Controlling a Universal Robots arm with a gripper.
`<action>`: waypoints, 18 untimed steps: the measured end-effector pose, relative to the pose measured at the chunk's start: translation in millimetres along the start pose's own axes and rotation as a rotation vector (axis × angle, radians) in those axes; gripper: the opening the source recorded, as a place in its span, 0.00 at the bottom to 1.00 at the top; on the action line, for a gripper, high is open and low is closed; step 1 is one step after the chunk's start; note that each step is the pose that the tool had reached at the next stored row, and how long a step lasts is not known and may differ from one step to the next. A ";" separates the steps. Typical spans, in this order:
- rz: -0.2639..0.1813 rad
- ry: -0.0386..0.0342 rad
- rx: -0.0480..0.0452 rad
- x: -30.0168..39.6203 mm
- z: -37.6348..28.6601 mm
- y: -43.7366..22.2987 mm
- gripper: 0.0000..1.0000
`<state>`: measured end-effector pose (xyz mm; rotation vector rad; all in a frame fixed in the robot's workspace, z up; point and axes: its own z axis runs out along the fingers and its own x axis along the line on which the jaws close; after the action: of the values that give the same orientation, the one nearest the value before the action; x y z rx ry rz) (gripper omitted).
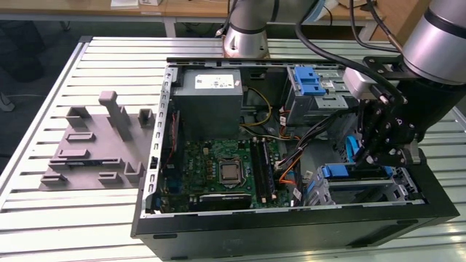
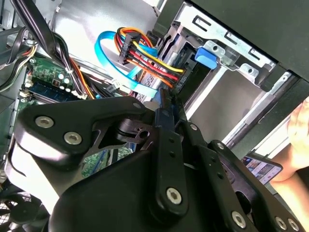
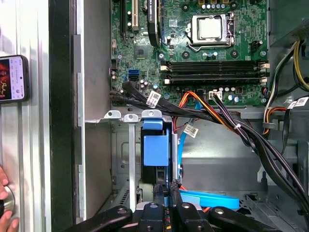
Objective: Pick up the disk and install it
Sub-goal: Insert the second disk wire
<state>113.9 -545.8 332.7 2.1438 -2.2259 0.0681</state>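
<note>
1. Nearest in the exterior view: one open computer case [image 1: 291,229] on one slatted desk [image 1: 43,218].
2. Just inside its near wall, one drive cage [image 1: 364,188] with one disk [image 1: 354,171] seated in it, blue bracket end up, silver body hidden.
3. Directly over that, one gripper [image 1: 369,160]; two fingers [image 3: 160,192] drawn narrow, almost together, a flat blue cable [image 3: 212,199] between them.
4. Tight quarters: cage rim, case wall and cable bundles close around.
5. Farther: one mainboard [image 1: 226,169], one grey box [image 1: 211,103], a second cage [image 1: 317,93].
</note>
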 end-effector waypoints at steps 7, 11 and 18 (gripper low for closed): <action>0.000 -0.0002 -0.0001 -0.1 1.9 -0.4 0.16; 0.000 -0.0003 0.0000 -0.1 2.9 -0.5 0.16; 0.000 -0.0017 0.0000 -0.3 3.4 -0.5 0.17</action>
<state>114.4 -545.8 329.3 2.1447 -2.2267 0.0663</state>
